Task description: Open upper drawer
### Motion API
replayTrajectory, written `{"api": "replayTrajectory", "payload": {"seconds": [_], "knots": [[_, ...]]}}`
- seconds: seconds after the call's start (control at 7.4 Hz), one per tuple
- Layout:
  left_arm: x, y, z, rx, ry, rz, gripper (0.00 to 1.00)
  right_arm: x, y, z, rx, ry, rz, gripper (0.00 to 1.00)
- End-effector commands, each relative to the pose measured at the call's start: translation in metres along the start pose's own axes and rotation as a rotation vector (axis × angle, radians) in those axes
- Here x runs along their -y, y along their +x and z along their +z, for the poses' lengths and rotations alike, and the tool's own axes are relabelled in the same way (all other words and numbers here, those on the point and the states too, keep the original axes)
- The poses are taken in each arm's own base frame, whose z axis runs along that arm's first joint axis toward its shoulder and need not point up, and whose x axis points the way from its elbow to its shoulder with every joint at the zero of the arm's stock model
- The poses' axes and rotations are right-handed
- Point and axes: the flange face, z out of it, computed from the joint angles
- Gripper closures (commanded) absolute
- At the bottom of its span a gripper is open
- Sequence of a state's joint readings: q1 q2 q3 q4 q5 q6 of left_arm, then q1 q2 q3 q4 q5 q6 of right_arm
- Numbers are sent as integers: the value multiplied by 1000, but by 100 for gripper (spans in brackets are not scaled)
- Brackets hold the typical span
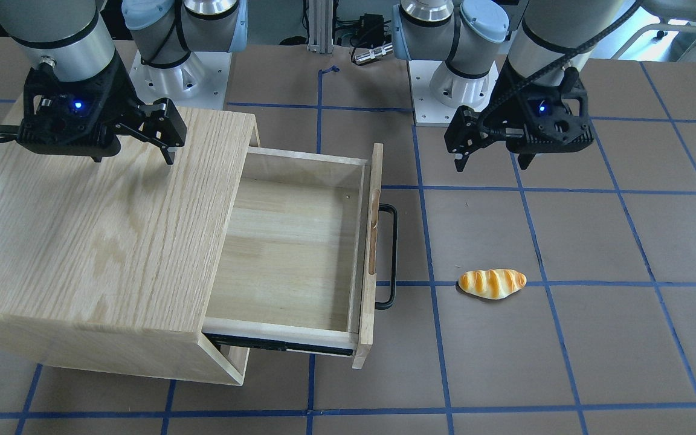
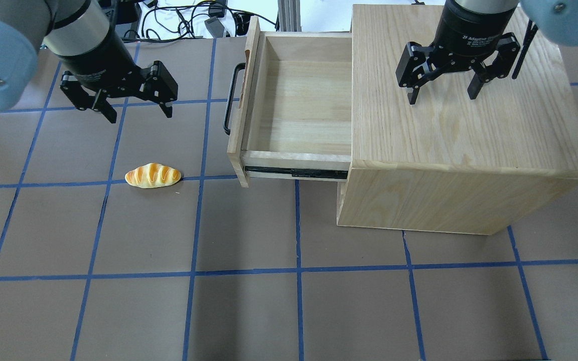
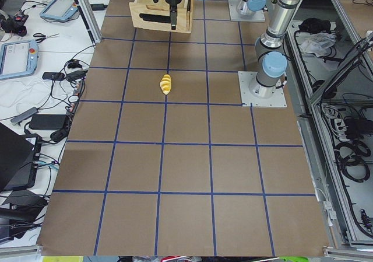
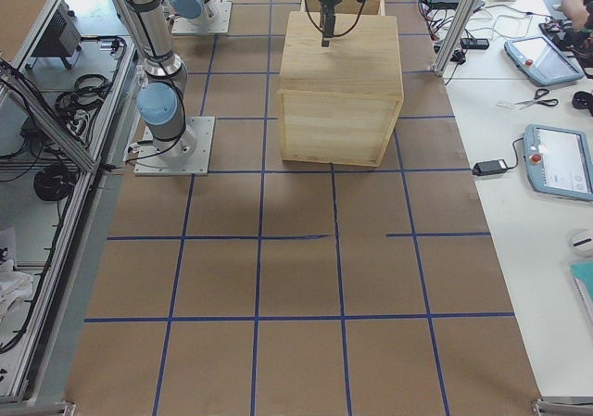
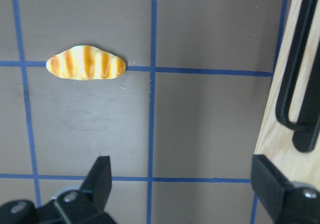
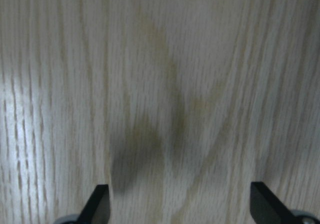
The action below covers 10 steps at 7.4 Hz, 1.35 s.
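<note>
The upper drawer (image 1: 287,254) stands pulled well out of the oak-grain cabinet (image 1: 94,229), and its inside is empty. Its black bar handle (image 1: 391,254) faces the left arm's side. In the overhead view the drawer (image 2: 304,110) and handle (image 2: 229,100) show the same. My left gripper (image 2: 140,115) is open and empty above the table, a little clear of the handle. In the left wrist view the handle (image 5: 300,84) lies just beyond the right fingertip (image 5: 267,176). My right gripper (image 2: 442,98) is open and empty, hovering over the cabinet top (image 6: 165,84).
A striped toy bread roll (image 2: 152,175) lies on the brown table (image 2: 269,301) beside a blue tape line, out from the drawer front and farther from the robot than the left gripper. It also shows in the left wrist view (image 5: 86,63). Monitors and cables sit beyond the table ends.
</note>
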State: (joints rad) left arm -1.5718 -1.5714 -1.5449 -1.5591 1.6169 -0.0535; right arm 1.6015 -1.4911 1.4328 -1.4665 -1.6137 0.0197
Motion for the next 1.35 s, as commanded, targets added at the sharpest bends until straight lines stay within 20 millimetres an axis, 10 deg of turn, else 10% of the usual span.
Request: {"api": "replayTrajectory", "payload": {"seconds": [0.0, 1.22], "knots": [[-16, -5, -19, 28, 29, 6, 0, 0, 1, 0, 0, 0, 2, 0], [-17, 1, -21, -53, 20, 3, 0, 0, 0, 0, 0, 0, -1, 0]]}}
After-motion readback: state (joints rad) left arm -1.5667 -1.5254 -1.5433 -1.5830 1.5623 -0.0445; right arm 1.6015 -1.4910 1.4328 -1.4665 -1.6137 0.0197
